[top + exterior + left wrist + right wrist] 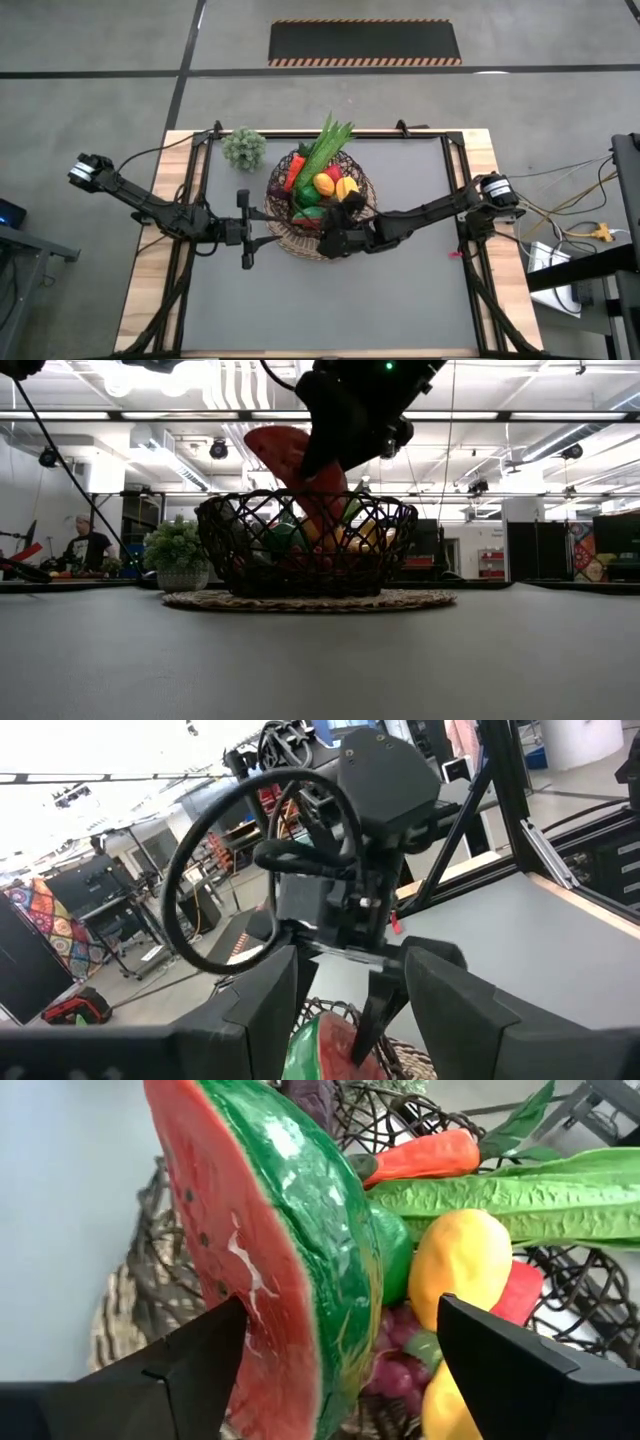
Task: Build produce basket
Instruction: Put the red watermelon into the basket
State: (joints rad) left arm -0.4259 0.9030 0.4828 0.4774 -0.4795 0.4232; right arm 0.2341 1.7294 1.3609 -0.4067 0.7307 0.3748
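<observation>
Red-fleshed watermelon (260,1270) stands in the basket (285,238), between the right gripper's (335,1350) released jaws. Next move: lift clear. Left gripper (245,230) waits beside the basket, grip untellable.

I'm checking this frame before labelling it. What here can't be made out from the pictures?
- Whether the right gripper grips the watermelon slice: right wrist view shows the fingertips on either side of it, but not whether they press on it; high view hides them under the arm.
- Grapes: mostly buried under the other produce.
- Basket contents in the low view: masked by weave and arm.
- Left gripper: beside the basket, holding nothing.
</observation>
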